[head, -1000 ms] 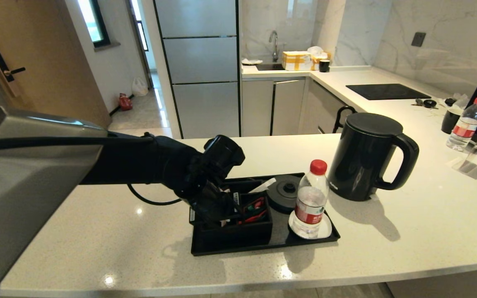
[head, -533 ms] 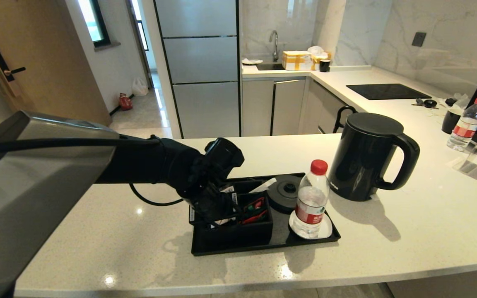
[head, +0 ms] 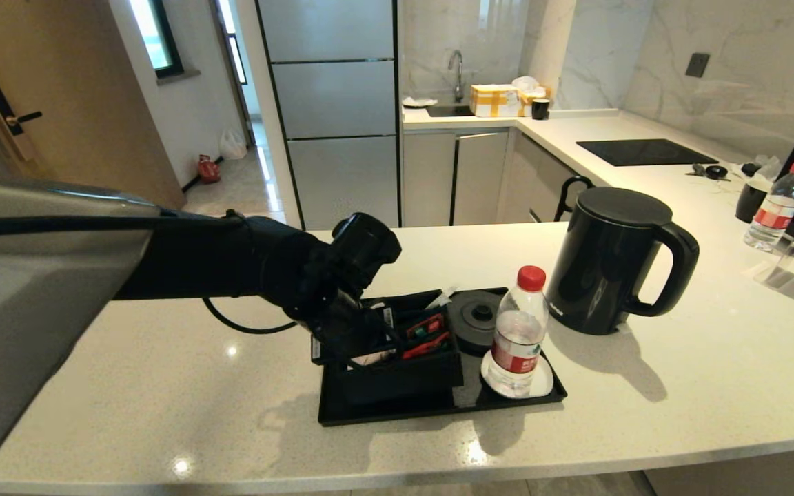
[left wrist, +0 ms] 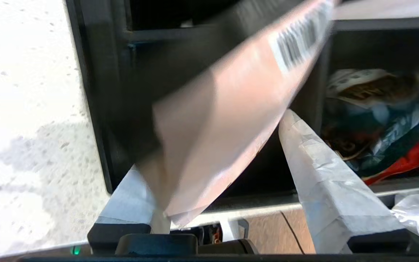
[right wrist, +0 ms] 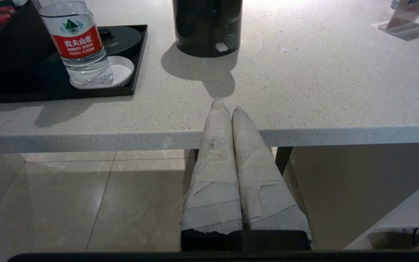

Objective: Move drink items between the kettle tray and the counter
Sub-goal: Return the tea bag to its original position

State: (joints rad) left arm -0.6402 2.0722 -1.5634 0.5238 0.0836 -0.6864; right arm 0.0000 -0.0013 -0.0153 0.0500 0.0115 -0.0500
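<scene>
My left end effector [left wrist: 213, 189] hangs over the tray's [head: 438, 406] divided end, fingers [left wrist: 326, 182] spread around the pink sachet [left wrist: 224, 123], which leans on one and tilts into a compartment, where I judge it belongs. The kettle [head: 611, 262] stands on the tabletop [head: 645, 386], well off to the side. My left arm reaches down, wrist angled; my right end effector [right wrist: 227, 105], pressed together, parks in front of the tabletop's edge.

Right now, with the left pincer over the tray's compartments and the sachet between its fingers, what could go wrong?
1. The left pincer stands open, and the pink sachet lies tilted between its fingers; it may slide out beside its compartment.
2. The compartment box looks tipped on the kettle tray; the pincer may be catching it.
3. The water bottle stands close by; a sideways move could topple it.
</scene>
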